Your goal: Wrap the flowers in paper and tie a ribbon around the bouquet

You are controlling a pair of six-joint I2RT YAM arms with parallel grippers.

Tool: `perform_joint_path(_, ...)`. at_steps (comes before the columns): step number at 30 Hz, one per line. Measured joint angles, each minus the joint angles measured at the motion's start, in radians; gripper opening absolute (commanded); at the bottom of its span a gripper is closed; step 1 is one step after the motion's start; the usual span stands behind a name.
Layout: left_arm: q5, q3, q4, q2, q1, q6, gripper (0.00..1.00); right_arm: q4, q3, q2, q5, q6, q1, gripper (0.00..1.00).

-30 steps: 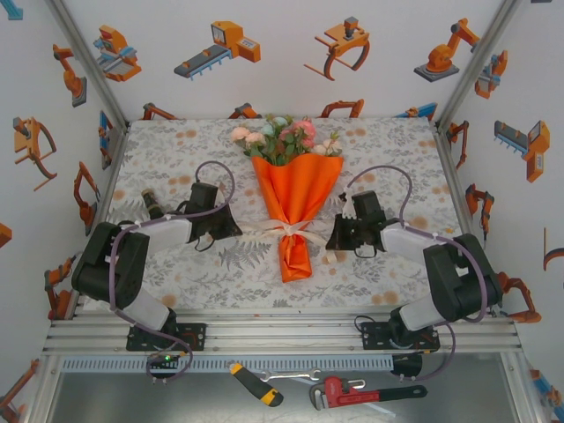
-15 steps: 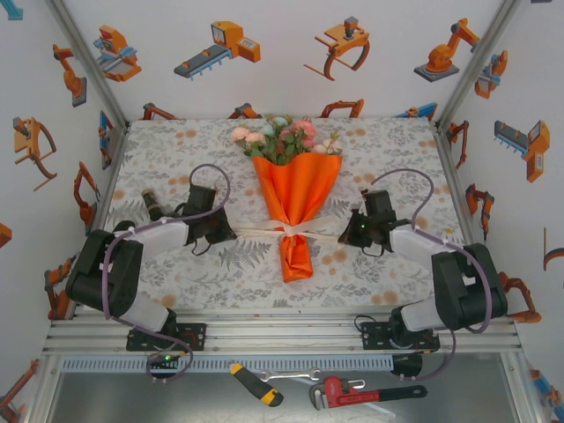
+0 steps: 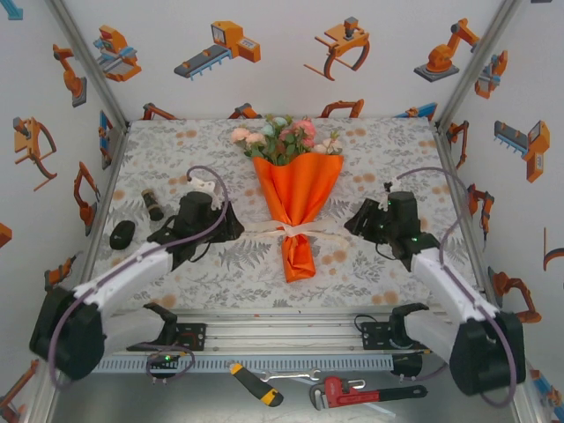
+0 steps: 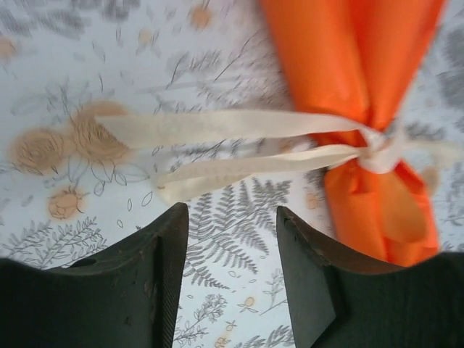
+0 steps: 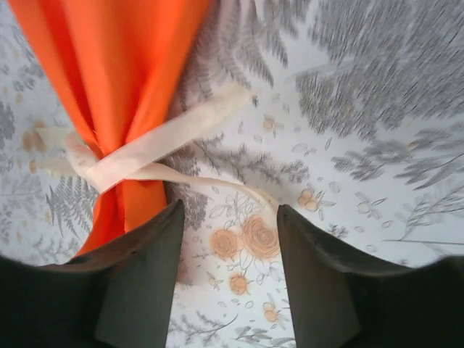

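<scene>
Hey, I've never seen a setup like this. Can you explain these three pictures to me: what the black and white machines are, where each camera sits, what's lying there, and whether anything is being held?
The machines are two robot arms bolted to the near edge of a floral-patterned table. The wide picture comes from a camera above and behind them. The other two come from a small camera on each wrist, so the dark shapes at the bottom are that arm's own fingers.

On the table lies a bouquet: flowers wrapped in orange paper and tied with a cream ribbon.

The left gripper and the right gripper sit on either side of the knot. Both are open and hold nothing, and the ribbon ends lie loose on the table.
</scene>
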Motion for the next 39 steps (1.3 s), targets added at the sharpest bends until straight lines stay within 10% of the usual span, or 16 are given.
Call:
perform_joint_path(7, -0.387, -0.043, 0.037, -0.258, 0.000, 0.103, 0.71, 0.063, -0.015, -0.122, 0.408, -0.112, -0.108, 0.84)
perform_joint_path(14, -0.594, -0.241, 0.239, -0.167, 0.161, 0.307, 0.88, 0.337, -0.098, 0.182, 0.517, -0.259, -0.226, 0.87)
perform_joint_path(24, -0.332, -0.346, 0.704, 0.220, 0.400, 0.457, 0.97, 0.922, -0.221, 0.566, 0.392, -0.418, -0.231, 0.99)
perform_joint_path(39, -0.090, -0.214, 0.898, 0.481, 0.536, 0.460, 0.97, 1.018, -0.218, 0.578, 0.402, -0.445, -0.230, 0.99)
